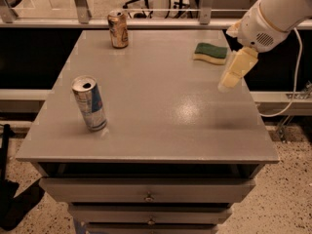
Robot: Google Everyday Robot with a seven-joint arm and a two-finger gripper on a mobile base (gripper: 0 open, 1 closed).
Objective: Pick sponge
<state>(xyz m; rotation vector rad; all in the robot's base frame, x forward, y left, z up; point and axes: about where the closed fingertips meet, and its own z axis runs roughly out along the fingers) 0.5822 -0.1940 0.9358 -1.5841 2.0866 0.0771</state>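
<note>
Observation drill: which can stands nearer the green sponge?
The tan metal can at the back; the silver-blue can stands front-left. The claw hovers by the right edge.

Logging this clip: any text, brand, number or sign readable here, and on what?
Silver-blue can: print too blurred to read.
Tan can: print too blurred to read.
Sponge, table: no text.
Gripper, above the table's right side beside the sponge: no text.

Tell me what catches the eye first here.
The white arm reaches in from the upper right, its pale yellow gripper hanging above the table's right side, close to the sponge at the far right. Two cans stand upright: a blue can front left, a tan can at the far edge.
</note>
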